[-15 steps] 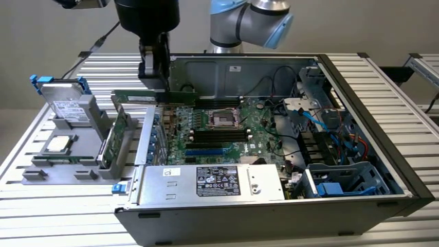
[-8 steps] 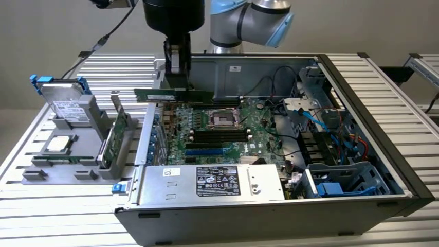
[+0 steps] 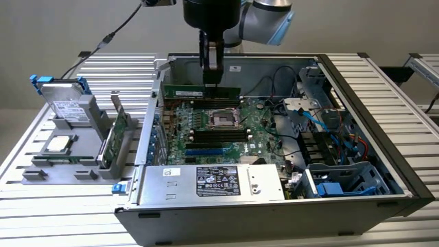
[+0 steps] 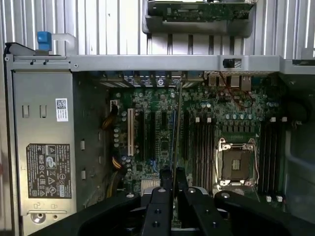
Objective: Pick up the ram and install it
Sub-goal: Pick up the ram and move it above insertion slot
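The ram [image 3: 202, 92] is a long, flat green stick with a white label. It hangs level above the far part of the motherboard [image 3: 226, 146] inside the open computer case [image 3: 373, 118]. My gripper [image 3: 213, 81] comes down from above and is shut on the stick's upper edge, right of its middle in the exterior view. In the wrist view the ram [image 4: 175, 128] shows edge-on as a thin line running out from between the black fingers [image 4: 165, 183] of the gripper [image 4: 173, 178]. It is over the board between the expansion slots [image 4: 147, 137] and the memory slots [image 4: 203, 147].
A grey power supply [image 3: 213, 182] fills the case's near side. Blue drive cages [image 3: 343, 180] and cables sit at the exterior view's right. Outside, on the exterior view's left, a grey holder [image 3: 69, 164] carries a silver drive with blue clips [image 3: 61, 98] and a bracketed green card [image 3: 118, 128].
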You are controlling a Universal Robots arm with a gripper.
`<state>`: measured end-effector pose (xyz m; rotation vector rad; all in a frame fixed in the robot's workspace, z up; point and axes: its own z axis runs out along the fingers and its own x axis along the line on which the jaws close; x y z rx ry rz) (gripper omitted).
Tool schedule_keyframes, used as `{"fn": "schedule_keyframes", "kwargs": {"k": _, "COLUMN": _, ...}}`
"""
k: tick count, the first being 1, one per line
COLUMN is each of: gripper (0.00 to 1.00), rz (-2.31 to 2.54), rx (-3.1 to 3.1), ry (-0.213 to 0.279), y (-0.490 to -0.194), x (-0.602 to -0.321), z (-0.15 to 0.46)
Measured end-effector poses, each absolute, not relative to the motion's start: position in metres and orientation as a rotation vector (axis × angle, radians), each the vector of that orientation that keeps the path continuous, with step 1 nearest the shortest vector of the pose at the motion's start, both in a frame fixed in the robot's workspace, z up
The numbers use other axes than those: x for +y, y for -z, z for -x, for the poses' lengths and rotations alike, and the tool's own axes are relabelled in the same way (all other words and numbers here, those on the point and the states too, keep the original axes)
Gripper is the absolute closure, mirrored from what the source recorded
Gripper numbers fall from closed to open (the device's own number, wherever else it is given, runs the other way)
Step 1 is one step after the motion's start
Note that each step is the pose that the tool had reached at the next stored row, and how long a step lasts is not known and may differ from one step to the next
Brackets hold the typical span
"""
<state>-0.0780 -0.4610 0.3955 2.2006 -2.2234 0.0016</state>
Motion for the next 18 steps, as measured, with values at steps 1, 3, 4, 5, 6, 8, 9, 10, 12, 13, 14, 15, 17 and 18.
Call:
{"fn": "schedule_keyframes", "kwargs": {"k": 1, "gripper": 0.87, "rz": -2.200, "rx": -2.223, "ry": -0.002, "y": -0.395, "x": -0.456, "z": 0.074}}
{"fn": "schedule_keyframes", "kwargs": {"k": 3, "gripper": 0.87, "rz": -2.200, "rx": -2.223, "ry": -0.003, "y": -0.392, "x": -0.445, "z": 0.066}}
{"fn": "schedule_keyframes", "kwargs": {"k": 4, "gripper": 0.87, "rz": -2.200, "rx": -2.223, "ry": -0.004, "y": -0.390, "x": -0.436, "z": 0.060}}
{"fn": "schedule_keyframes", "kwargs": {"k": 5, "gripper": 0.87, "rz": -2.200, "rx": -2.223, "ry": -0.005, "y": -0.389, "x": -0.432, "z": 0.058}}
{"fn": "schedule_keyframes", "kwargs": {"k": 6, "gripper": 0.87, "rz": -2.200, "rx": -2.223, "ry": -0.005, "y": -0.388, "x": -0.428, "z": 0.055}}
{"fn": "schedule_keyframes", "kwargs": {"k": 8, "gripper": 0.87, "rz": -2.201, "rx": -2.224, "ry": -0.006, "y": -0.386, "x": -0.420, "z": 0.051}}
{"fn": "schedule_keyframes", "kwargs": {"k": 9, "gripper": 0.87, "rz": -2.201, "rx": -2.224, "ry": -0.007, "y": -0.385, "x": -0.416, "z": 0.050}}
{"fn": "schedule_keyframes", "kwargs": {"k": 10, "gripper": 0.87, "rz": -2.201, "rx": -2.224, "ry": -0.008, "y": -0.384, "x": -0.412, "z": 0.048}}
{"fn": "schedule_keyframes", "kwargs": {"k": 12, "gripper": 0.87, "rz": -2.203, "rx": -2.225, "ry": -0.011, "y": -0.383, "x": -0.405, "z": 0.046}}
{"fn": "schedule_keyframes", "kwargs": {"k": 13, "gripper": 0.87, "rz": -2.204, "rx": -2.226, "ry": -0.012, "y": -0.382, "x": -0.402, "z": 0.045}}
{"fn": "schedule_keyframes", "kwargs": {"k": 14, "gripper": 0.87, "rz": -2.204, "rx": -2.226, "ry": -0.014, "y": -0.381, "x": -0.398, "z": 0.044}}
{"fn": "schedule_keyframes", "kwargs": {"k": 15, "gripper": 0.87, "rz": -2.205, "rx": -2.227, "ry": -0.016, "y": -0.380, "x": -0.395, "z": 0.043}}
{"fn": "schedule_keyframes", "kwargs": {"k": 17, "gripper": 0.87, "rz": -2.207, "rx": -2.228, "ry": -0.019, "y": -0.379, "x": -0.392, "z": 0.040}}
{"fn": "schedule_keyframes", "kwargs": {"k": 18, "gripper": 0.87, "rz": -2.208, "rx": -2.229, "ry": -0.021, "y": -0.378, "x": -0.391, "z": 0.039}}
